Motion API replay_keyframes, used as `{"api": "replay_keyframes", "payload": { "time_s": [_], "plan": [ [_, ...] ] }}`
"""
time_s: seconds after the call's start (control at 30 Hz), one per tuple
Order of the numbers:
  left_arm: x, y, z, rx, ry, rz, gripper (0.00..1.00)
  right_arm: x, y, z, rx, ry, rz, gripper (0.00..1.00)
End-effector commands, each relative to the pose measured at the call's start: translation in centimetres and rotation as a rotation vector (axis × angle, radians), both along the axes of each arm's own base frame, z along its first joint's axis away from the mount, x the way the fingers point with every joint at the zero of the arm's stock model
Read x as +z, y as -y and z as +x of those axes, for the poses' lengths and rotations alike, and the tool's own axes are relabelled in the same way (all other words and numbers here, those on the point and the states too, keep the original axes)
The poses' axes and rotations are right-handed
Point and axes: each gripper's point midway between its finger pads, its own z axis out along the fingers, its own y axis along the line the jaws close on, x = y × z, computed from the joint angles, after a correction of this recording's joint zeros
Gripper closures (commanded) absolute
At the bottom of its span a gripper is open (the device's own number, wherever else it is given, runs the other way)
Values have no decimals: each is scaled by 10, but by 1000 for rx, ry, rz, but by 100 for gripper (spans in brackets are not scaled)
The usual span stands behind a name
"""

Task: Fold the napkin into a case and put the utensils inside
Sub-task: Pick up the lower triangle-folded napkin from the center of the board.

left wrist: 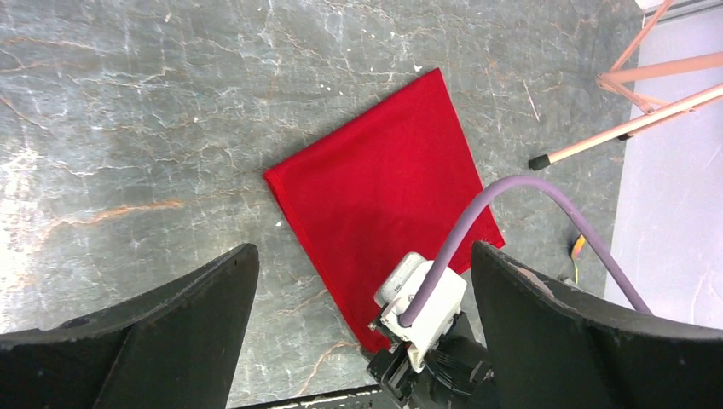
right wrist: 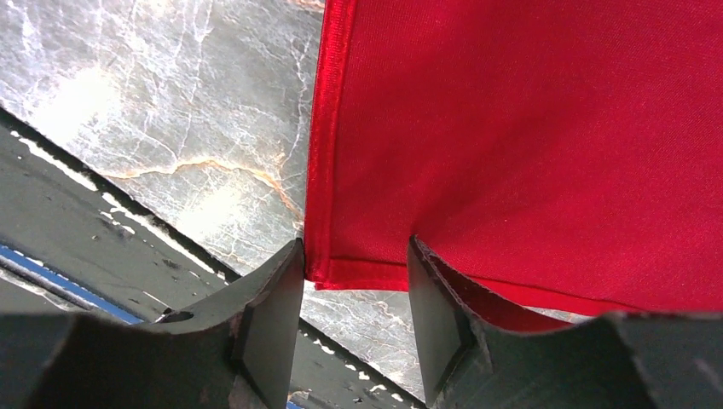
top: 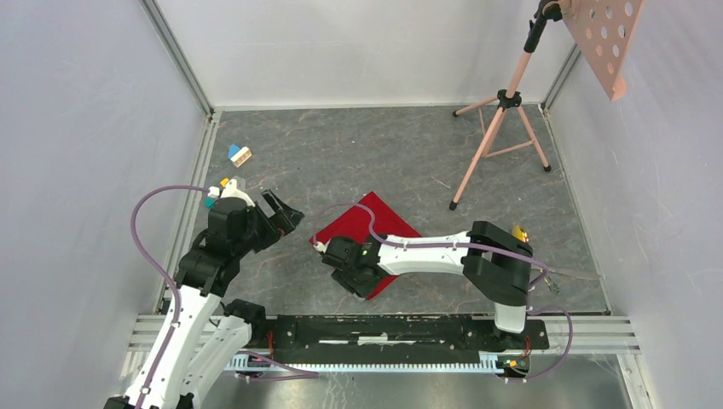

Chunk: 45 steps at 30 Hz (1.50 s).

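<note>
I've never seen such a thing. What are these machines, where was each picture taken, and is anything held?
Two robot arms are bolted at the near edge of a grey table. One picture looks down from above; the other two come from a camera on each wrist. On the table lies a red napkin, with toy blocks at the far left and a pink stand. The right arm has its jaws apart, either side of the napkin's near corner. The left arm hangs with jaws wide open. Nothing looks held.

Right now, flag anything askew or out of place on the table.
The red napkin lies diagonally on the table, and near the right gripper a lower layer seems to peek past its hem, so the fold looks uneven. Toy blocks sit stray at far left.
</note>
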Motion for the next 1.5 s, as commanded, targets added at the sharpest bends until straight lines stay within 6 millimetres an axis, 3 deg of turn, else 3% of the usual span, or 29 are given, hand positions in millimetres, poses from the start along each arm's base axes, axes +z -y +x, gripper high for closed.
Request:
{"api": "replay_keyframes", "payload": {
  "time_s": [0.0,0.43,0.53,0.67,0.8,0.87,1.03,1.2,1.4,1.47],
  "plan": [
    [13,-11,1,3,59,76,0,5,-6,3,-30,3,-14,48],
    [18,-12,1,-8,75,93,0,-29,6,0,-25,-6,-114,45],
    [17,-12,1,-9,72,93,0,-30,14,7,-32,44,-154,55],
    [14,-12,1,-8,63,91,0,-32,21,15,-44,97,-180,79],
    [7,-12,2,-7,42,97,0,-31,18,17,-47,112,-141,93],
    [0,-12,3,-5,23,103,0,-25,10,17,-39,113,-90,100],
    [-27,-7,4,-11,-77,93,0,4,-18,18,2,91,132,100],
    [-64,4,3,28,-222,13,0,27,-22,20,23,59,298,100],
    [-103,50,9,-47,-358,-224,0,38,-19,19,7,-66,504,100],
    [-114,57,11,-58,-410,-247,0,41,-17,22,8,-78,536,100]
  ]
}}
